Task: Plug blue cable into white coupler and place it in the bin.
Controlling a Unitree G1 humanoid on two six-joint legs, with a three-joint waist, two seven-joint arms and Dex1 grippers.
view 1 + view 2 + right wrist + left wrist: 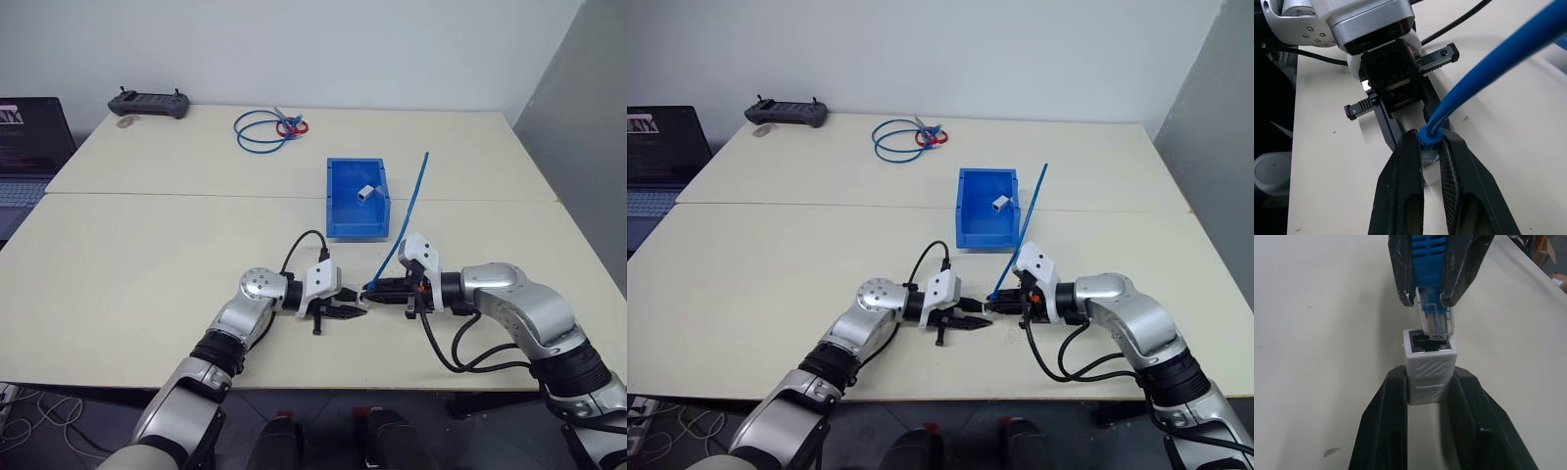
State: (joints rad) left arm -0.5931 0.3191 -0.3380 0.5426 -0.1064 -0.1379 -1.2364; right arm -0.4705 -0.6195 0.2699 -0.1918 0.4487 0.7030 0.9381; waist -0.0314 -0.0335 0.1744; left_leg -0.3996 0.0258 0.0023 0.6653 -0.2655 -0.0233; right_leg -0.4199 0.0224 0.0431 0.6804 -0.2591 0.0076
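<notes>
The left gripper (1431, 396) pinched the white coupler (1429, 366); the right gripper (1431, 147) clamped the blue cable (409, 217), plug at the socket

Robotics lab or office test room. Plain white wall (343, 49) behind; grey partition (588, 117) on the right. Two pale surfaces (147, 264) pushed together, seam running across. Open laptop (29, 147) at the left edge. Black handheld controller (149, 102) at the far side, near a coiled blue cable (263, 130). Loose cords (39, 416) on the floor under the front edge.
</notes>
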